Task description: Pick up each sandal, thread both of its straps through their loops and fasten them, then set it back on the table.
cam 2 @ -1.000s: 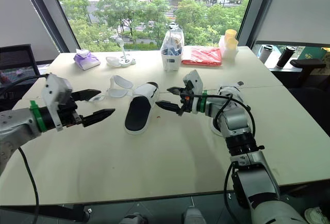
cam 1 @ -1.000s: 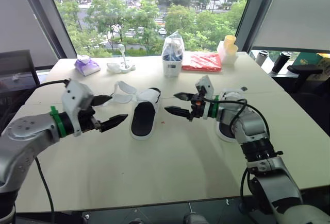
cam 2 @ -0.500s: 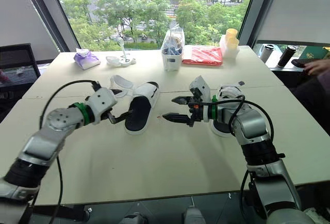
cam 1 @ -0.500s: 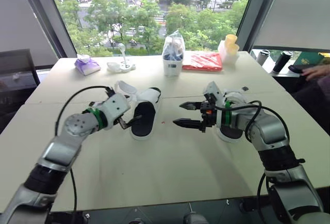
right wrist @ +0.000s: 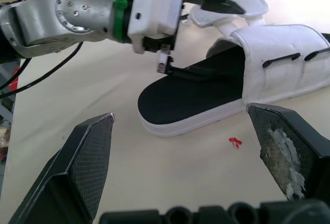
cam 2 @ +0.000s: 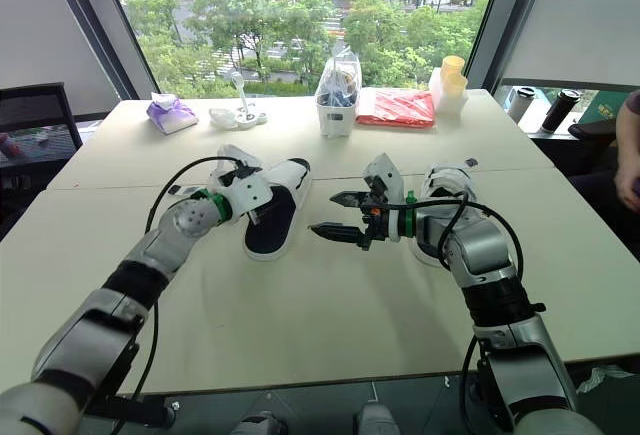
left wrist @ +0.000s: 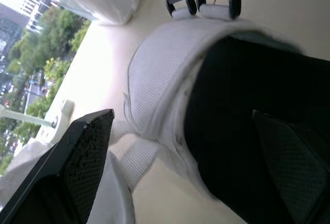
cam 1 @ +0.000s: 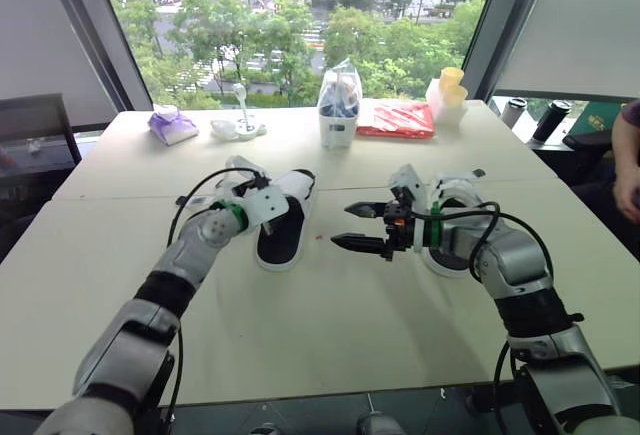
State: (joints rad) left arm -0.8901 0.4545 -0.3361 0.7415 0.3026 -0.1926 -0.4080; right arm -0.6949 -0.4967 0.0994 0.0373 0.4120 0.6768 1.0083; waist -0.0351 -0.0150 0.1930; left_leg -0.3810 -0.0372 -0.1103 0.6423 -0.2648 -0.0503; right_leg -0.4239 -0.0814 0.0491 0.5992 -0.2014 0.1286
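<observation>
barely started imo: left gripper [left wrist: 183, 115] sits spread around the first sandal [cam 1: 280, 227], right gripper [cam 1: 342, 227] hovers wide apart beside it, straps [cam 1: 240, 169] look loose and unthreaded, second sandal [cam 1: 452, 217] waits on the table [cam 1: 350, 335].

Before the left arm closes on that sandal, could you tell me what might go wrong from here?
1. The left gripper has its jaws astride the white band of the sandal, one inside above the black footbed; a pinch on the band alone might let the sandal tilt or slip when lifted.
2. Its loose straps lie splayed beside the gripper and could get trapped.
3. The right gripper hovers open with the second sandal just behind its forearm, which might nudge it.
</observation>
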